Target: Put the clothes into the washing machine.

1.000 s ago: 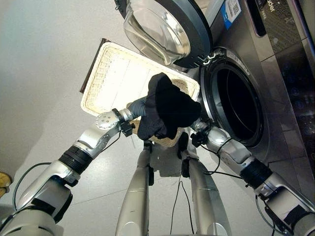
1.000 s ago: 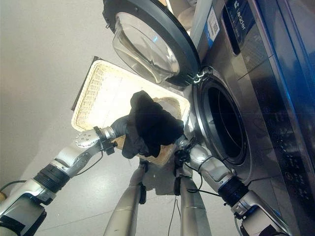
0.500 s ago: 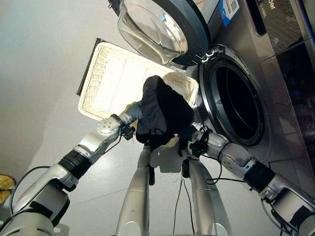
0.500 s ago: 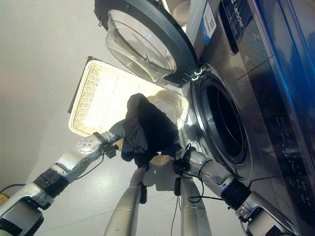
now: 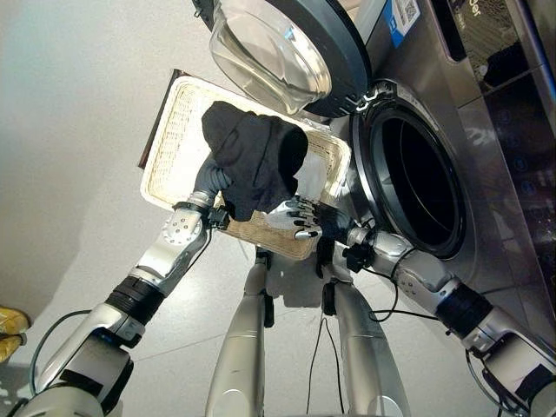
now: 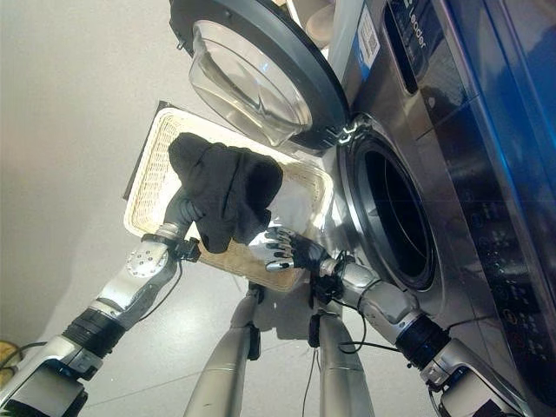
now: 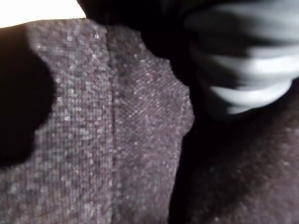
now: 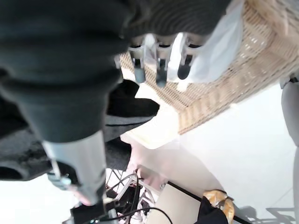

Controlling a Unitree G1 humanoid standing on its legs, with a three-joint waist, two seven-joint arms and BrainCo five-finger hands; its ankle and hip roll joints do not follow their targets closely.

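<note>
I've got the black garment (image 5: 252, 165) draped over my left robot hand (image 5: 213, 178), its fingers hidden so I can't tell its grip, raised above the wicker basket (image 5: 178, 130), while my right robot hand (image 6: 287, 250) is spread-fingered over the near right part of the basket, reaching toward the garment.

The garment (image 5: 252, 161) is black, a speckled knit up close; the basket (image 5: 178, 143) is pale cream wicker on a dark base; the washing machine (image 5: 486, 174) is silver-grey with a dark door ring (image 5: 343, 52) and clear glass; the floor (image 5: 78, 104) is light grey.
</note>
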